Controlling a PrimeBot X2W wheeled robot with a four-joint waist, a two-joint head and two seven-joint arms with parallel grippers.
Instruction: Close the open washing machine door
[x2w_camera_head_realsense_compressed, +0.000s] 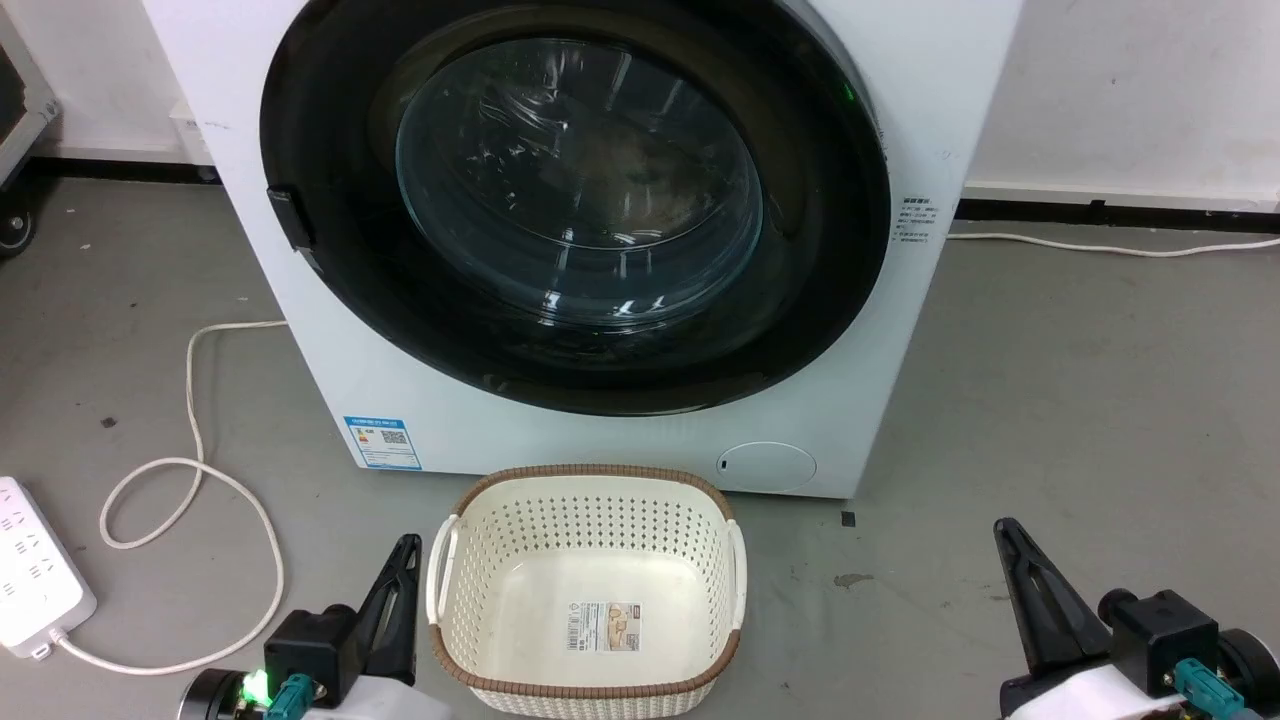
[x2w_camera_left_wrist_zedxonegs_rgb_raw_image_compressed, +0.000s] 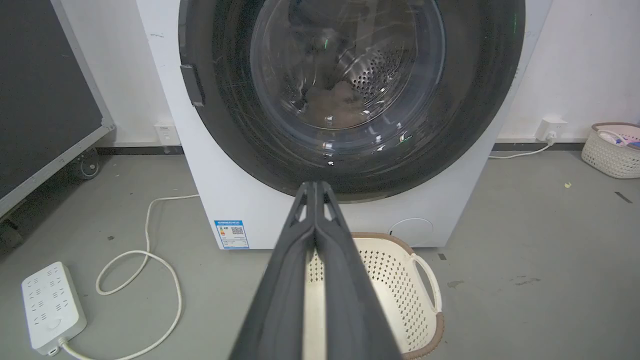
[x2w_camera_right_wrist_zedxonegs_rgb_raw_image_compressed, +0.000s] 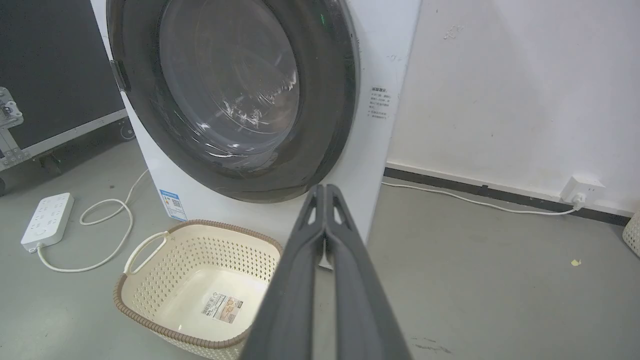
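Well, the washing machine door (x2w_camera_head_realsense_compressed: 575, 200) sits flush against the washing machine (x2w_camera_head_realsense_compressed: 930, 100), seemingly latched. Left hand (x2w_camera_head_realsense_compressed: 407, 548) and right hand (x2w_camera_head_realsense_compressed: 1004, 530) hang low, pinched together and empty, likely parked clear beside the basket (x2w_camera_head_realsense_compressed: 590, 470).

Nothing legible at this resolution. Blue label (x2w_camera_head_realsense_compressed: 382, 443) low on the washing machine (x2w_camera_head_realsense_compressed: 560, 440) front: QR code (x2w_camera_head_realsense_compressed: 394, 436) visible, print too small. Grey print block (x2w_camera_head_realsense_compressed: 915, 220) near the front's right edge is unreadable. Barcode sticker (x2w_camera_head_realsense_compressed: 605, 627) inside the laundry basket (x2w_camera_head_realsense_compressed: 590, 472) bottom: same.

grey floor (x2w_camera_head_realsense_compressed: 1050, 400) | washing machine (x2w_camera_head_realsense_compressed: 560, 440) | laundry basket (x2w_camera_head_realsense_compressed: 590, 520) | power strip (x2w_camera_head_realsense_compressed: 35, 570) | white cord (x2w_camera_head_realsense_compressed: 190, 390)
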